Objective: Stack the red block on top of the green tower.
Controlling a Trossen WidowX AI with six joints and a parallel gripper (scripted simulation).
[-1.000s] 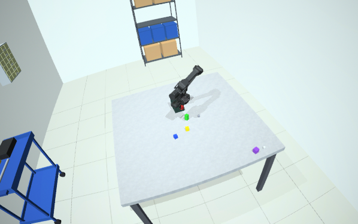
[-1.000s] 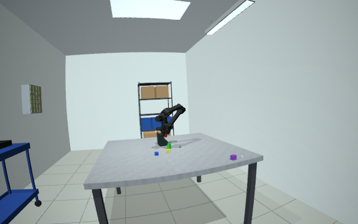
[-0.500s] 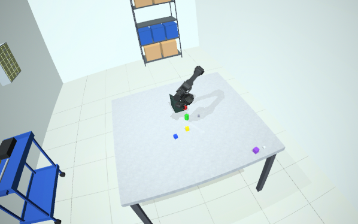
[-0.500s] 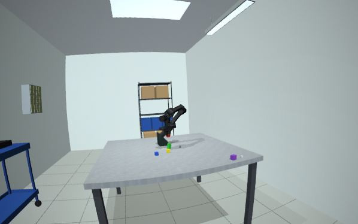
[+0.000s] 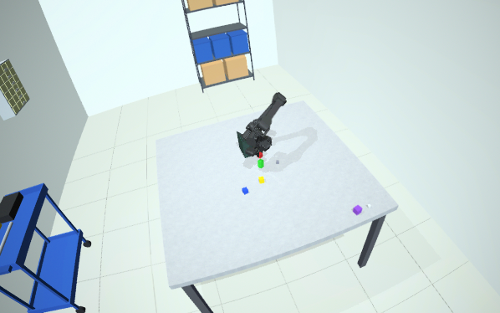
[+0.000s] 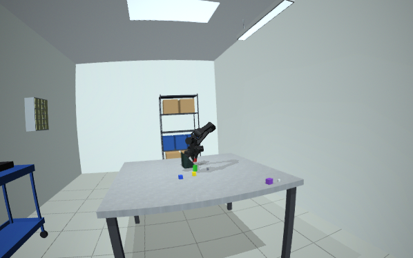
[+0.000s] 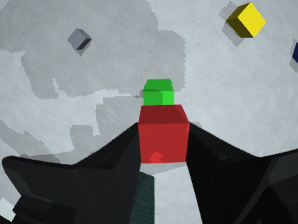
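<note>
A small yellow cube and a small blue cube are seen mid-frame on the grey table top. A purple cube is placed lower right. A blue metal cart is seen lower left.

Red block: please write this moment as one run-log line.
hand: shut on red block | block: above green tower, not released | tower: upright
</note>
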